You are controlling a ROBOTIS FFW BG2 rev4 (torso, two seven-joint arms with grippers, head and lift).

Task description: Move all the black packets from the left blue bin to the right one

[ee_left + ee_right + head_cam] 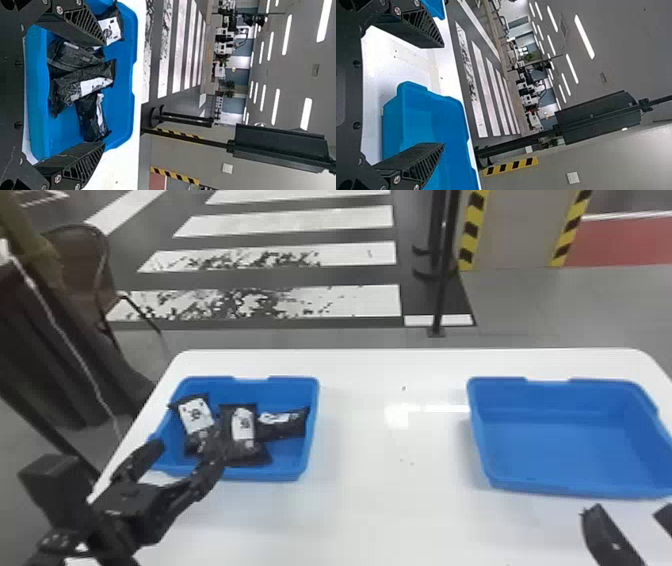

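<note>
Ceiling lights (pixel 287 34): wrist views | chair (pixel 82 250): head view | left hand (pixel 187 455), right hand (pixel 629 512): spread | packets (pixel 243 430): left bin (pixel 275 474)

Black packets (pixel 243 434) with white labels, plain blue bins (pixel 309 430), yellow-and-black diagonally striped edging (pixel 471 231).
</note>
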